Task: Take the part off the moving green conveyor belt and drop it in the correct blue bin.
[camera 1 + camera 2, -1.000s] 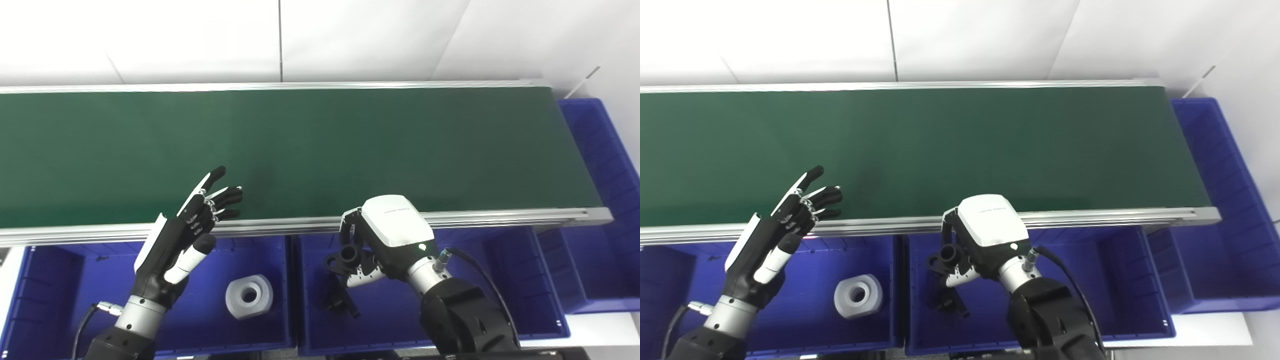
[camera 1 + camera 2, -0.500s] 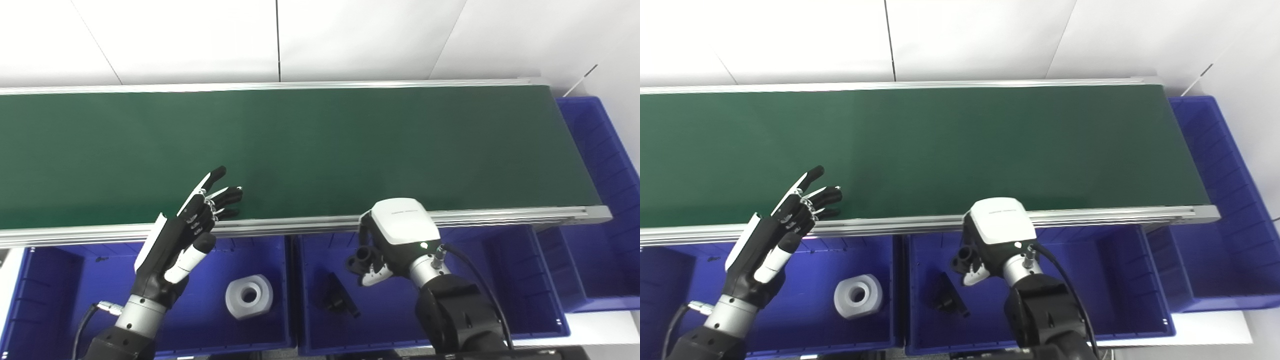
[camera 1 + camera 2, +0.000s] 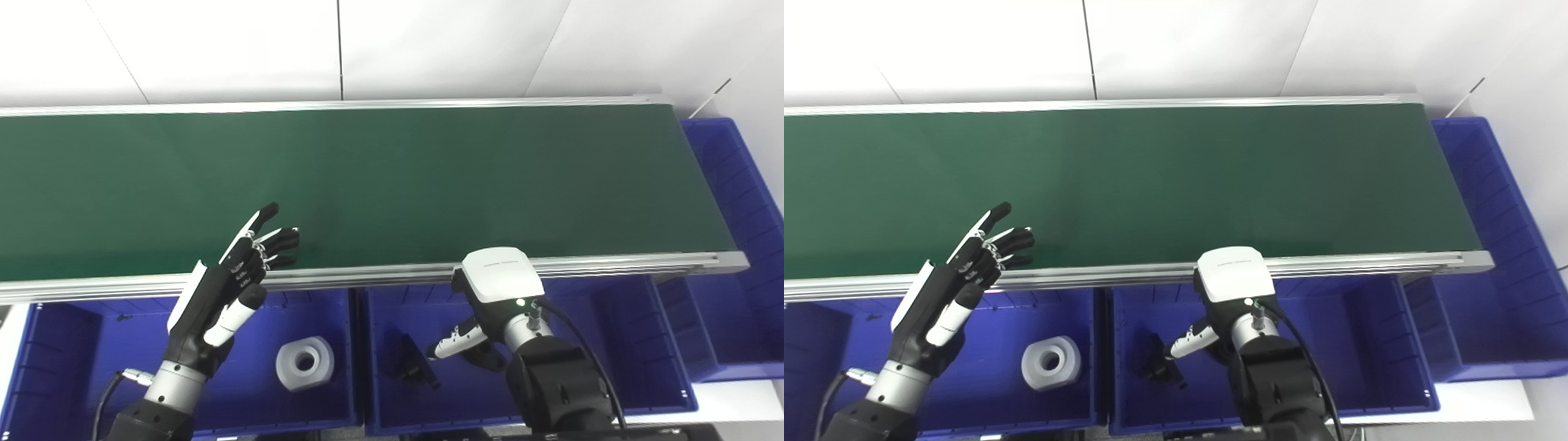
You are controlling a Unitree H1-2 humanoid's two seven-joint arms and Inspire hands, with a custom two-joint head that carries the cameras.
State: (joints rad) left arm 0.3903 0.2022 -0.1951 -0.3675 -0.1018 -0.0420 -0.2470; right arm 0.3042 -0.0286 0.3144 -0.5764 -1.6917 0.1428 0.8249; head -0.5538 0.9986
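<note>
Part, what changed: half a second ago the right robot hand [image 3: 490, 300] pinched a black part over the middle bin; now its thumb is swung out and nothing shows between thumb and fingers. The drop looks done.
Conveyor belt [image 3: 392, 184]: no part in view on it.
Middle bin [image 3: 612, 318]: a black part [image 3: 411, 365] lies on its floor left of the right robot hand. A dark shape under the hand could be the released part or its fingers; which one cannot be told.
Left bin [image 3: 92, 343]: holds one white ring part [image 3: 304, 362].
Left robot hand [image 3: 236, 275]: spread, holding nothing, unmoved above the belt's near rail.
</note>
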